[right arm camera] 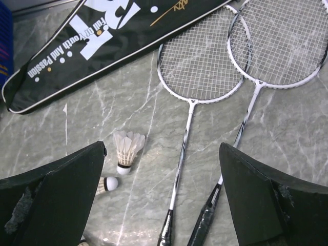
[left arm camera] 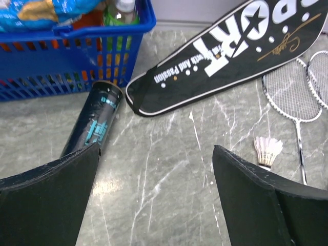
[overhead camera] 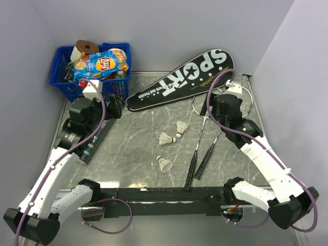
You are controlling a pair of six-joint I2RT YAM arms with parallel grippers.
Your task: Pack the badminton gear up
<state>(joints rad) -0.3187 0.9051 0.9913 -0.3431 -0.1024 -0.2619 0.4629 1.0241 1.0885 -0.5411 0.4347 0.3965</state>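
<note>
The black "SPORT" cover lies slantwise at the back of the table. Two silver rackets lie right of centre, handles toward me, their heads side by side. Three white shuttlecocks rest mid-table. The dark tube lies by the basket, partly under my left arm. My left gripper hovers open over bare table between tube and cover. My right gripper hangs open above the racket shafts, a shuttlecock just left of it.
A blue plastic basket full of snacks stands at the back left corner, close to the tube and my left arm. Grey walls close in on both sides and the back. The cover's narrow end lies near the tube's mouth.
</note>
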